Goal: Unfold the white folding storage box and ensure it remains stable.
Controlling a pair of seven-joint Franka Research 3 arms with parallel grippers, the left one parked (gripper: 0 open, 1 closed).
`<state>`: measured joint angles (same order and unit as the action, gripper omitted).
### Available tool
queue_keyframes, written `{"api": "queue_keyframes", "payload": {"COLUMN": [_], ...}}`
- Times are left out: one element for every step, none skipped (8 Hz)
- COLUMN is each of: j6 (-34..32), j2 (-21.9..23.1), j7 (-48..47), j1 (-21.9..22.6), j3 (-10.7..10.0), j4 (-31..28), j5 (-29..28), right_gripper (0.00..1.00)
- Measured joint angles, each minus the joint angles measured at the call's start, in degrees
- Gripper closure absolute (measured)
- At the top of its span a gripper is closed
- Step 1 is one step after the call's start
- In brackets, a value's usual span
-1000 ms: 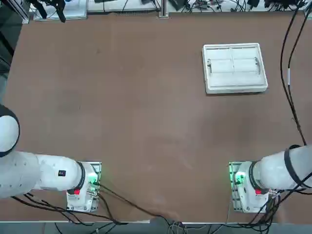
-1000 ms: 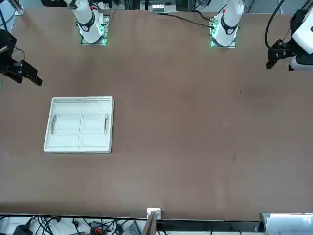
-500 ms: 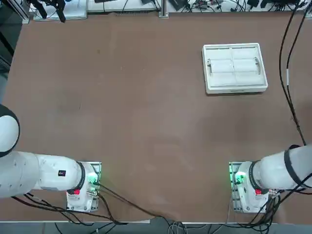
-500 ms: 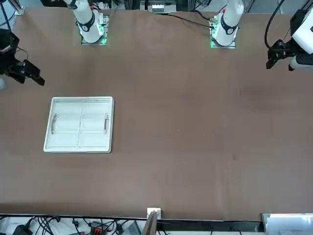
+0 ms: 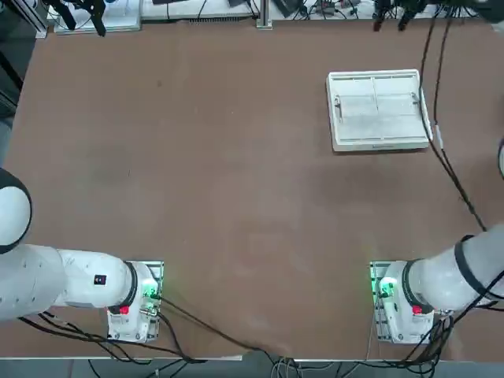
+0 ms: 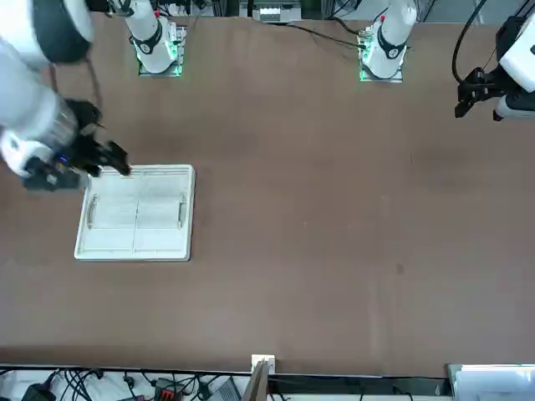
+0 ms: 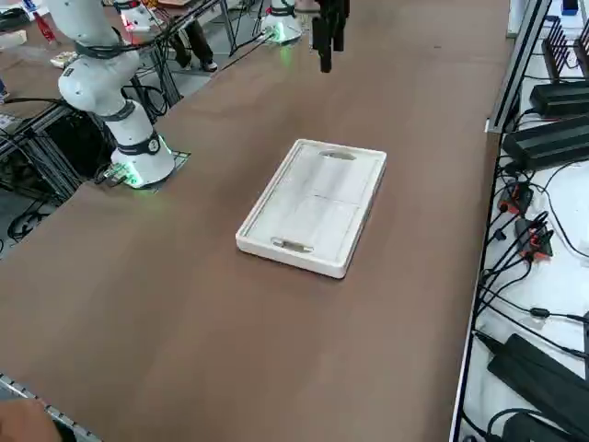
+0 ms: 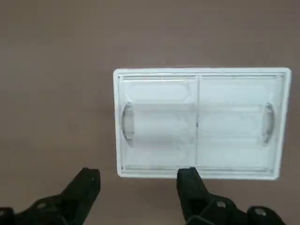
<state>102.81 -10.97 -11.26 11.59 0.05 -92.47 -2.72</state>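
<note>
We see a broad brown table (image 5: 220, 173) with cables and power bricks along its far edge and, in the right side view, a strip of adapters and cords running beside it. The surface carries one item only.

The white folding storage box (image 5: 379, 109) lies collapsed flat in the far right part of the table as seen from overhead, well away from both arm bases. In the front view the box (image 6: 136, 212) sits at the left, its thick rim framing the folded panels, with a centre seam and a handle slot near each short end. In the right side view the box (image 7: 314, 205) rests flat on the table, all panels down. In the wrist view the box (image 8: 200, 123) sits right of centre, squared to the camera.

The right gripper (image 6: 107, 159) hangs above the table just beside the box's edge nearest the robot, at the corner toward the table's side; we see no contact with the box. In the wrist view the right gripper (image 8: 138, 185) has its two black fingers (image 8: 190, 180) spread wide apart with nothing between them, one finger overlapping the box's near rim in the picture, the other over bare table. In the right side view the gripper (image 7: 329, 37) points downward, above the table beyond the box.
</note>
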Motion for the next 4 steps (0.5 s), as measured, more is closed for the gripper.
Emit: {"api": "queue_keyframes", "payload": {"j6": [5.3, 10.6, 15.1, 18.0], "j2": [-2.1, -4.6, -7.5, -10.4], "j7": [-2.7, -5.4, -7.3, -8.2], "j1": [1.6, 3.2, 4.7, 5.5], "j3": [0.0, 0.0, 0.0, 0.0], "j4": [-2.9, -5.5, -7.4, -8.4], "j5": [0.0, 0.0, 0.0, 0.0], "right_gripper": [0.00, 0.00, 0.00, 0.00]}}
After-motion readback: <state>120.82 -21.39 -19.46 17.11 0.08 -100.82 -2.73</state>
